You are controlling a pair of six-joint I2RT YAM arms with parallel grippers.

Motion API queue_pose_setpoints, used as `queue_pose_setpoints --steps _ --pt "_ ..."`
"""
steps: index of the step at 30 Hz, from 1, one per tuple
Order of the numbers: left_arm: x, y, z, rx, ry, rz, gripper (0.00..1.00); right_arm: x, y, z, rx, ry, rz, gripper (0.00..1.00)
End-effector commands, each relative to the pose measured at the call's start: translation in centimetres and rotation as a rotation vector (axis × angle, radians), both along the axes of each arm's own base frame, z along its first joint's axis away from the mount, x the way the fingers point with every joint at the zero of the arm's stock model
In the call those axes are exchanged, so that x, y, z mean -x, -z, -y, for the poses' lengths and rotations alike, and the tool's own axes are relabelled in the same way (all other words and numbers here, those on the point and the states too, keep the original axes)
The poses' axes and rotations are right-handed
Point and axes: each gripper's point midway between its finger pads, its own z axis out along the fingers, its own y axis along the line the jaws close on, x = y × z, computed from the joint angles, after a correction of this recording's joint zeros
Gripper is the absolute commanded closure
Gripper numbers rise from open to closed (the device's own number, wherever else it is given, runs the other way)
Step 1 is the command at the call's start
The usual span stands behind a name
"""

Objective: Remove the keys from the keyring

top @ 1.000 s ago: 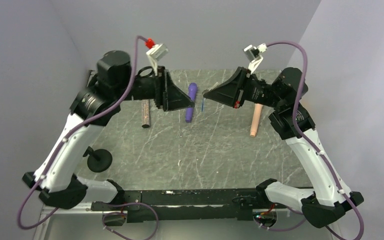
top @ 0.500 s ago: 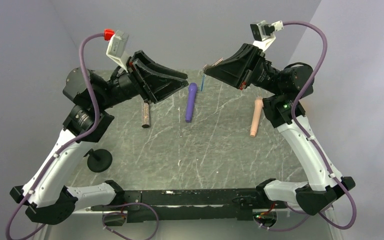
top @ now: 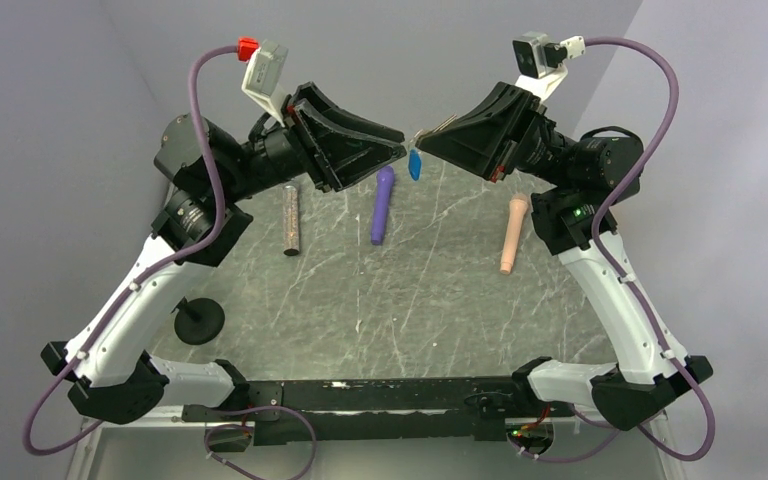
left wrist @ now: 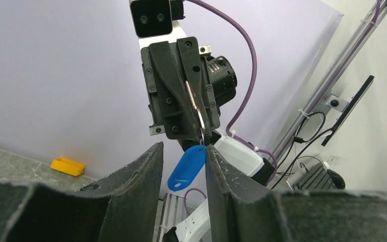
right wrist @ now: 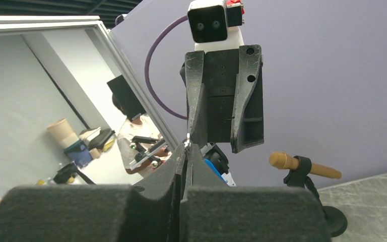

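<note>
My right gripper (top: 422, 141) is raised high over the back of the table, shut on the keys (left wrist: 195, 105), thin grey metal strips pinched flat between its jaws. A sliver of that metal pokes out at its tips (right wrist: 187, 143). The keyring, a small blue oblong tag (top: 415, 163), dangles from a thin ring just under those tips (left wrist: 187, 167). My left gripper (top: 401, 143) faces it tip to tip, open to a narrow gap (left wrist: 184, 154), with the tag showing through the gap just beyond the fingers. I cannot tell whether the left fingers touch the tag.
On the marble tabletop (top: 440, 290) below lie a purple wand (top: 382, 205), a peach cylinder (top: 511, 235) and a speckled brown cylinder (top: 291, 220). A black round-based stand (top: 198, 320) sits at the near left. A yellow block (left wrist: 67, 166) lies by the wall.
Both arms rose higher over the table and tilted upward. The left gripper narrowed its opening. The blue tag turned and now hangs broadside under the right fingertips.
</note>
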Motion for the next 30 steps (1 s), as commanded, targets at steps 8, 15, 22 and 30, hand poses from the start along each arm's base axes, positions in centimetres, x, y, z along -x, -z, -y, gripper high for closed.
queue_pose_setpoints --steps 8,15,22,30 --pt "2.2 -2.4 -0.2 0.061 0.048 0.096 0.63 1.9 -1.7 0.9 -0.004 0.012 0.09 1.0" --pt "2.4 -2.4 0.0 0.07 0.055 0.098 0.63 1.8 -1.4 0.8 0.006 0.015 0.09 1.0" --pt "2.3 -2.3 0.8 0.071 0.055 0.087 0.69 1.8 -1.0 0.8 0.022 0.019 0.092 1.0" --pt "1.7 -2.4 1.0 0.062 0.025 0.089 0.99 2.0 -0.6 0.8 0.035 0.028 0.097 1.0"
